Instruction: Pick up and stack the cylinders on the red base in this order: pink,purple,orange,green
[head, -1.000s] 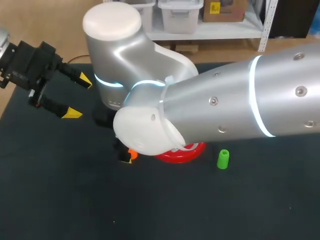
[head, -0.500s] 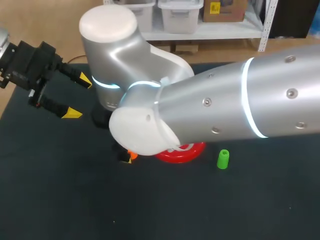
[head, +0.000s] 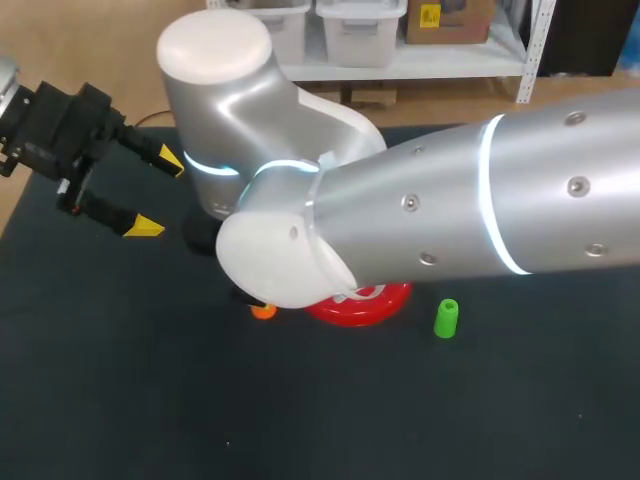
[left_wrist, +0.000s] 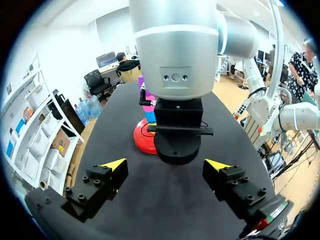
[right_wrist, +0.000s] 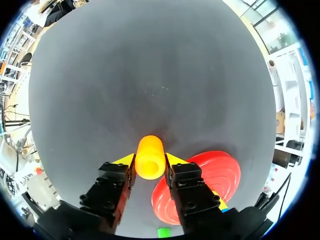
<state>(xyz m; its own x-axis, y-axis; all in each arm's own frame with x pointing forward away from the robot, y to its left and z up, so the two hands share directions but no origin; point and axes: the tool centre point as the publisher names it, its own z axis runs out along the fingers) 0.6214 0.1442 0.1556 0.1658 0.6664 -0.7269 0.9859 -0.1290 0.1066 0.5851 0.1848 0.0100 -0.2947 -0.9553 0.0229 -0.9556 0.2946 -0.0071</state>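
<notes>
At the far left of the head view, the left pincer (head: 157, 193) hangs over the edge of the dark surface (head: 120, 380). Its two yellow-tipped fingers are spread wide apart with nothing between them. The left wrist view shows the same pincer (left_wrist: 166, 165) open, facing the wrist of the other arm across bare surface.

The large silver right arm (head: 450, 210) comes in from the right and fills the middle of the head view, covering its own pincer and much of the work area. Just below its rounded joint, only a small part of the orange cylinder (head: 263, 311) shows. The right wrist view makes this clearer: the right pincer (right_wrist: 150, 159) is clamped on the orange cylinder (right_wrist: 150, 157), one finger pressed to each side. The cylinder still rests on the surface.

Just to the right of it lies the red base (head: 375, 305), a round disc largely hidden under the arm from above. In the right wrist view the red base (right_wrist: 210, 175) sits beside the pincer, partly cut off by a finger. In the left wrist view the red base (left_wrist: 142, 142) peeks out from behind the right arm, carrying the pink cylinder (left_wrist: 148, 106) with a sliver of the purple cylinder (left_wrist: 141, 80) above it; most of the stack is hidden.

Farthest right, the green cylinder (head: 446, 318) stands upright on the surface, near the base but not touching it.
</notes>
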